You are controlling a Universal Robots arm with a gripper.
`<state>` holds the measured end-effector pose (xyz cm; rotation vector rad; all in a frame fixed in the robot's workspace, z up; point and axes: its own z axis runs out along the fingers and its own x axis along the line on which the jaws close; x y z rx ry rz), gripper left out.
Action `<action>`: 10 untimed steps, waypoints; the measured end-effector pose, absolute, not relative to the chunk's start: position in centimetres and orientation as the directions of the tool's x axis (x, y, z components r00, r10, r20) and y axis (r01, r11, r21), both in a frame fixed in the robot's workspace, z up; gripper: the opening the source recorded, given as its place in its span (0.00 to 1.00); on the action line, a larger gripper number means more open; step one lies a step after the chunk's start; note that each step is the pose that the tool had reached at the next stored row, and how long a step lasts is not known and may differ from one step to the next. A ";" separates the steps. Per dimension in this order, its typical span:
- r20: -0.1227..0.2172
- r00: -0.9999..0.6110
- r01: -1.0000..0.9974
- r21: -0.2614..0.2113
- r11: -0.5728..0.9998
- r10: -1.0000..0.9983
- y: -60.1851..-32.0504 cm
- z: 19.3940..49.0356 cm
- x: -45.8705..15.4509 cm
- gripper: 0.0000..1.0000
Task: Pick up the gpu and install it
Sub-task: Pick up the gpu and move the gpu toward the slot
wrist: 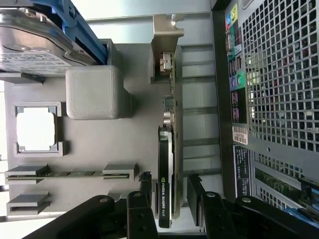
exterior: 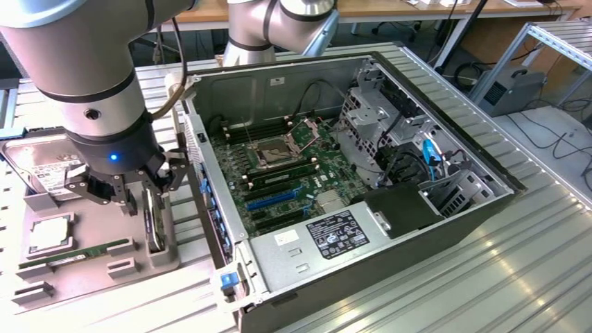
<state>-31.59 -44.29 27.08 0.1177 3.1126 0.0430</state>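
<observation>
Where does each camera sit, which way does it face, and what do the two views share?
Exterior view: off the arm, looking down on the computer case and grey tray; the arm and open gripper show at the exterior view's left.
Wrist view: on the wrist, looking past the fingers at the gpu standing on edge in the tray.
Shared: gripper, gpu, tray, computer case.

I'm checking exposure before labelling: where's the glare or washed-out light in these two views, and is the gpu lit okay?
Exterior view: bright streaks of glare run along the ribbed metal table. Wrist view: the processor chip is washed out white; the gpu is evenly lit, lettering on its edge readable.
</observation>
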 end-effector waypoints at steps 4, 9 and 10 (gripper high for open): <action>-0.025 -0.997 0.075 0.029 0.997 0.076 -43.8 26.8 -31.6 0.42; -0.025 -0.997 0.075 0.029 0.997 0.076 -43.2 26.5 -31.6 0.42; -0.025 -0.997 0.075 0.029 0.997 0.076 -43.1 26.4 -31.6 0.42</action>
